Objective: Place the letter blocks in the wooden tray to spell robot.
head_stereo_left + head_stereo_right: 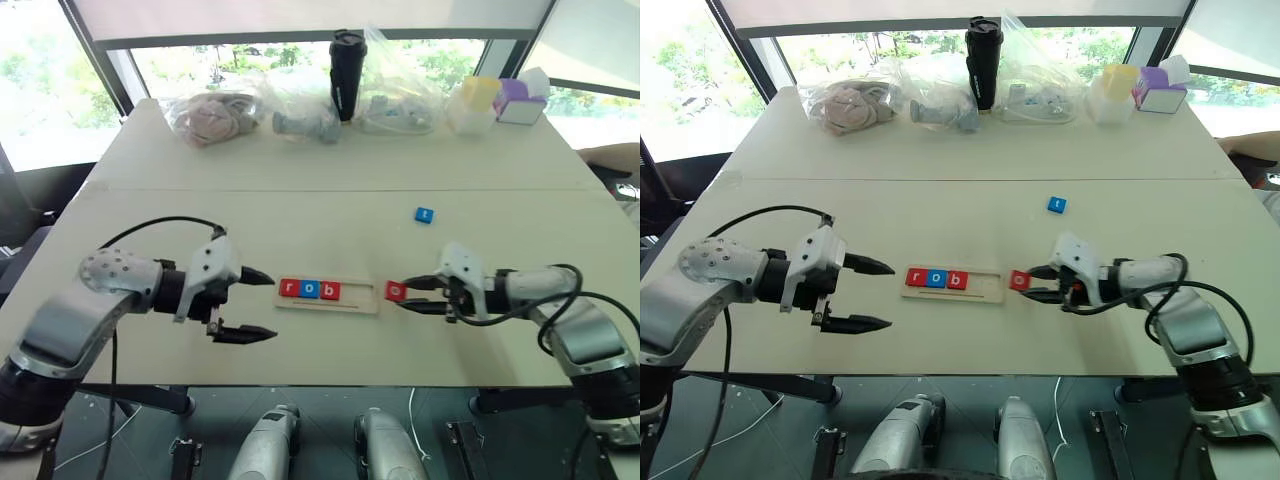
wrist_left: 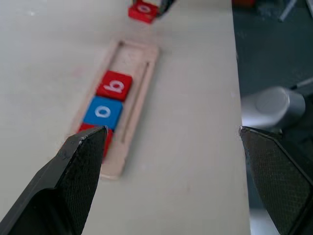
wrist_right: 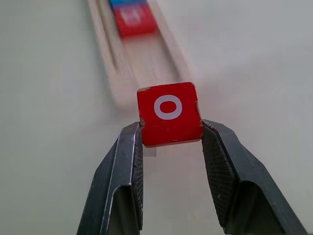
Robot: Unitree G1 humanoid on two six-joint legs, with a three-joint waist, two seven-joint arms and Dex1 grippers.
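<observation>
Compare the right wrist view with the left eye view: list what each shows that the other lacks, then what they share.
Right wrist view alone: the white letter o readable on the red block pinched between the right gripper's fingers.

Left eye view alone: the open left gripper, the loose blue t block, the black bottle, the bags at the table's far edge, and the tray's r, o, b blocks.

Both: the right gripper shut on the red block, near the wooden tray.
</observation>
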